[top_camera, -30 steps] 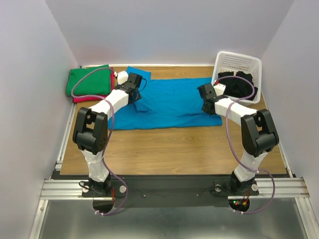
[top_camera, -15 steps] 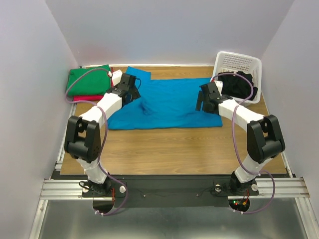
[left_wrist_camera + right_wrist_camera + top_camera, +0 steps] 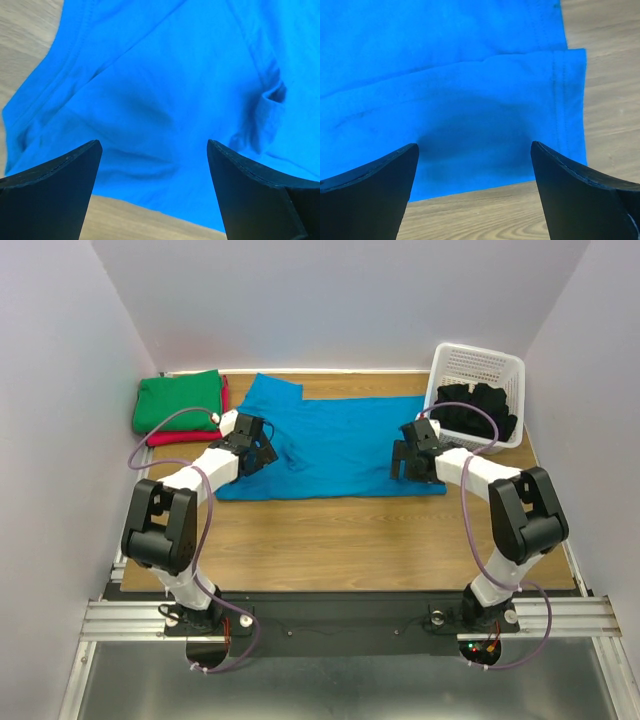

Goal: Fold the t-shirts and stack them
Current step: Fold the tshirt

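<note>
Lying flat mid-frame, turquoise t-shirt (image 3: pixel 335 440), long axis left-right, hem at right, under left gripper (image 3: pixel 266 454) at left end and right gripper (image 3: pixel 404 464) near hem, both jaws apart.

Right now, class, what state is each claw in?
Left claw: open, empty, over the blue shirt.
Right claw: open, empty, over the same shirt.

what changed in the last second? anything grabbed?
The left pincer drew back from the far left part of the blue shirt toward its near edge. The right pincer also came slightly nearer. Both are open over the cloth and hold nothing. The blue shirt, green shirt and basket stayed put.
</note>
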`<move>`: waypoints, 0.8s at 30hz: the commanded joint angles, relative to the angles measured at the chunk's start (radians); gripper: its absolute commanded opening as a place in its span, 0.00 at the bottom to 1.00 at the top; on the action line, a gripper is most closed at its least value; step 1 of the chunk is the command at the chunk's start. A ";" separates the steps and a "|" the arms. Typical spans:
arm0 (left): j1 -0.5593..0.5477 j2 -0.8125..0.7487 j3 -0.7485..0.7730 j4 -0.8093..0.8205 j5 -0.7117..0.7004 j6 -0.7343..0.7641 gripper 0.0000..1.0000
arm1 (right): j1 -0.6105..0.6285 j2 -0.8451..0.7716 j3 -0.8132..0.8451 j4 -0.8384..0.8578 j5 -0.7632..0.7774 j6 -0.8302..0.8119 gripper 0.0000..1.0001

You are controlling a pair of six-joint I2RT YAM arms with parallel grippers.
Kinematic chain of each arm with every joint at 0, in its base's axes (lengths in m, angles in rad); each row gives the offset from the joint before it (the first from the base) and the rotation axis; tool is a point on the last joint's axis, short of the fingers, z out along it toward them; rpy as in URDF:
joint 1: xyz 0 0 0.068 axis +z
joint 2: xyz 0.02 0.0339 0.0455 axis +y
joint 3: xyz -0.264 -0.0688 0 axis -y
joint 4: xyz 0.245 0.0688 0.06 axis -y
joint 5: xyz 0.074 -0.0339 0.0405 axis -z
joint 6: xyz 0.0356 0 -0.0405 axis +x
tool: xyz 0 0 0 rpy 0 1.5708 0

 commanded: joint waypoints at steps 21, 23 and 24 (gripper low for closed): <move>0.021 -0.356 -0.479 -0.151 0.120 -0.263 0.99 | -0.001 -0.567 -0.570 0.044 -0.221 0.272 1.00; 0.021 -0.454 -0.505 -0.198 0.078 -0.268 0.99 | -0.001 -0.603 -0.584 -0.002 -0.211 0.299 1.00; 0.021 -0.483 -0.512 -0.220 0.063 -0.292 0.99 | -0.001 -0.618 -0.589 -0.016 -0.209 0.306 1.00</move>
